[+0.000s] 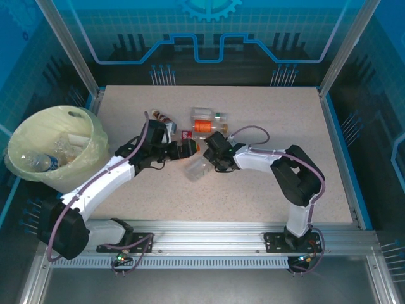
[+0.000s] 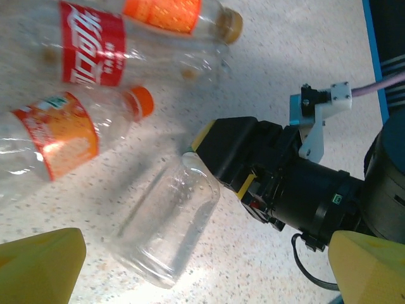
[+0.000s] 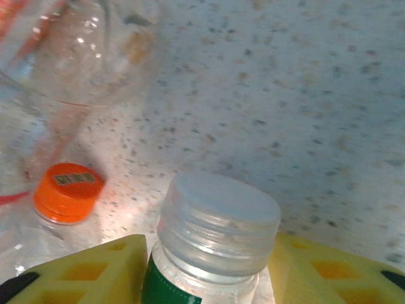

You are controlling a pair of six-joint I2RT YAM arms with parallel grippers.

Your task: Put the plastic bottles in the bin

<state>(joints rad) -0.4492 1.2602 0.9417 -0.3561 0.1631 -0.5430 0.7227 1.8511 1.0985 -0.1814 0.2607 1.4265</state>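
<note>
A clear bottle (image 1: pixel 197 168) with a white cap (image 3: pixel 218 218) and a green label lies on the table. My right gripper (image 3: pixel 212 248) is closing round its neck just under the cap, one yellow finger (image 3: pixel 82 272) on each side. From the left wrist, that bottle's body (image 2: pixel 168 228) stretches toward the camera out of the right gripper (image 2: pixel 215 161). My left gripper (image 2: pixel 205 253) hangs open above and behind it, touching nothing. Other bottles lie close by: orange-capped (image 2: pixel 63 139), red-labelled (image 2: pixel 95 44), and orange-labelled (image 2: pixel 171 12). The bin (image 1: pixel 47 113) stands at the left.
Several bottles (image 1: pixel 205 120) cluster at the middle back of the table, just beyond both grippers. A blue-labelled bottle (image 1: pixel 41 163) lies inside the bin. The left arm (image 1: pixel 107 174) runs along the bin's right side. Bare tabletop (image 1: pixel 297 126) stretches to the right.
</note>
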